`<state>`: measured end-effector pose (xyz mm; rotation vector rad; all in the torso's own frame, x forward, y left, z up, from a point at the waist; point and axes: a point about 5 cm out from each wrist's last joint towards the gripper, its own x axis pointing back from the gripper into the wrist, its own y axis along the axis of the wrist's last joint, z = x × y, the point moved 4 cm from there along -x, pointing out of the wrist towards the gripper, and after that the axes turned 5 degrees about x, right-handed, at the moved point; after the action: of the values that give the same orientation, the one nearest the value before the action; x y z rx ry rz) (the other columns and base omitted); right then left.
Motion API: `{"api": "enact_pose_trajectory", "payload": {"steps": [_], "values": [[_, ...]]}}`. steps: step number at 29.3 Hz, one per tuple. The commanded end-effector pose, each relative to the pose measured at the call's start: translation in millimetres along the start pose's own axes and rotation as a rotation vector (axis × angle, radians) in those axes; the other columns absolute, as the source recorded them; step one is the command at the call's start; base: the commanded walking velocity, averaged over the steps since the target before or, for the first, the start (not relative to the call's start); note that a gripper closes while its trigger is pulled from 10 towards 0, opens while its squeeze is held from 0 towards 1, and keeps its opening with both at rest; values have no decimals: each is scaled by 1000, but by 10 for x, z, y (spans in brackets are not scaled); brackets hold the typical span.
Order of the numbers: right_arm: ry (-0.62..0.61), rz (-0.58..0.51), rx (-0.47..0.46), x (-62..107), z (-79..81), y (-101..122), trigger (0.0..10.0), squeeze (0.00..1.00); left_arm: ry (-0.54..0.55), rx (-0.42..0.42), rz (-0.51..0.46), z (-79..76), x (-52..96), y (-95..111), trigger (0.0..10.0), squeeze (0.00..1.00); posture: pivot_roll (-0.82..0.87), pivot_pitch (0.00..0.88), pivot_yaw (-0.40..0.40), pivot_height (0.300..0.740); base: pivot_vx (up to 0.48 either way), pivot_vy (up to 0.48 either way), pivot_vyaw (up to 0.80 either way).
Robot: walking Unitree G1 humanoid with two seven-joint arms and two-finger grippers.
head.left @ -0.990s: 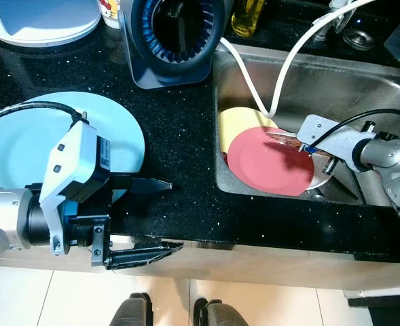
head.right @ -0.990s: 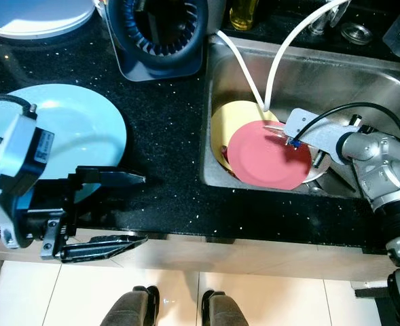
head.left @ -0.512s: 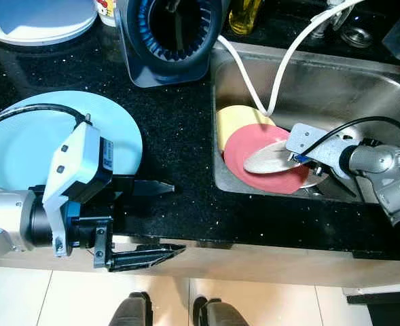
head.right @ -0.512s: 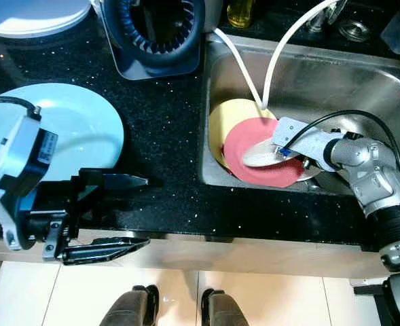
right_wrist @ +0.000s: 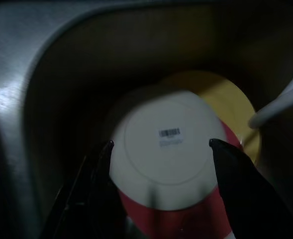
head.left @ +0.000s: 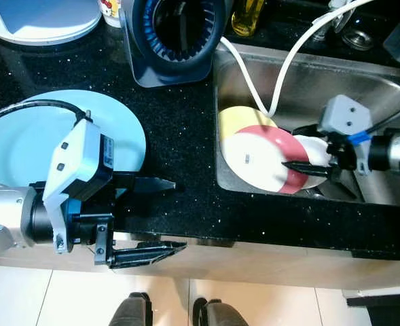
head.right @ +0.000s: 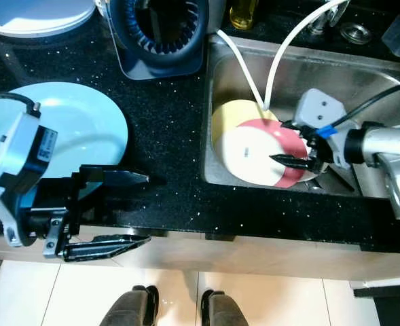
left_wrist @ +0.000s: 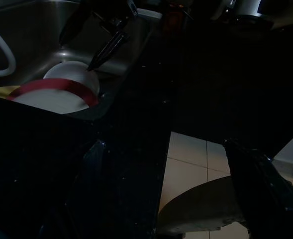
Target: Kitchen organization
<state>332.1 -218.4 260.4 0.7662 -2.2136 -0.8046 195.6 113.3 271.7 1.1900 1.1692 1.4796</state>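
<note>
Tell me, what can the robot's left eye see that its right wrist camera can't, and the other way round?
The left eye alone takes in the black countertop, the light blue plate on it, the dark blue round appliance behind, and the left gripper, open over the counter's front edge. The right wrist camera alone shows the barcode sticker clearly. Both show the steel sink, the white hose, the yellow plate and a white plate on the red plate, between the right gripper's spread fingers.
</note>
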Motion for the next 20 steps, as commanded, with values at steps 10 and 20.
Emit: {"api": "enact_pose_trajectory", "payload": {"steps": [10, 20], "values": [[-198, -547, -273, -55, -58, 558, 10000, 0, 139, -13, -74, 239, -118, -71, 10000, 0, 87, 158, -72, 740, 0, 0, 0], [-212, -766, -505, -342, 138, 722, 10000, 0, 421, -111, -308, 632, -55, 277, 10000, 0, 112, 141, -79, 740, 0, 0, 0]]}}
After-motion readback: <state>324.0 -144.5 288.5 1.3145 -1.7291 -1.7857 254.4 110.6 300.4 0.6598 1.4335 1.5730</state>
